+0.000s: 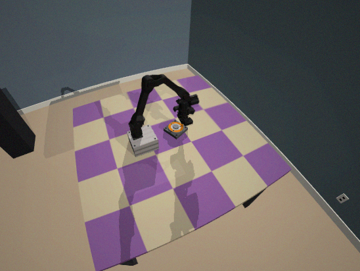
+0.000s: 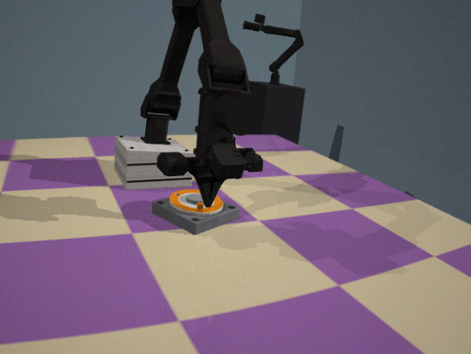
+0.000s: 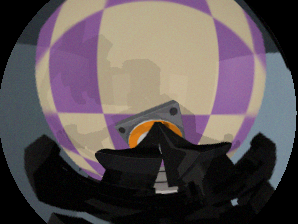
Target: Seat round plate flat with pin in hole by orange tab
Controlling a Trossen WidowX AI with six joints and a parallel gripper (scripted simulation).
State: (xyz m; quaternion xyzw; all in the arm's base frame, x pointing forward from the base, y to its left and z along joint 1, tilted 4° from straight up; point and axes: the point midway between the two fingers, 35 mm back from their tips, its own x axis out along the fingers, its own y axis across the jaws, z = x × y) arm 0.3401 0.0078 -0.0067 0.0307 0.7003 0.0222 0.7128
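above plate (image 2: 186, 198): taken by the closed gripper (image 2: 209, 201), tip beside the orange tab (image 2: 199, 206) | behind base (image 2: 195, 213): grey mounting block (image 2: 148, 162) and arm near, little room | front and right of base: open checkered mat (image 2: 241, 266), nothing standing | far corner: black cabinet (image 2: 275, 109) well apart
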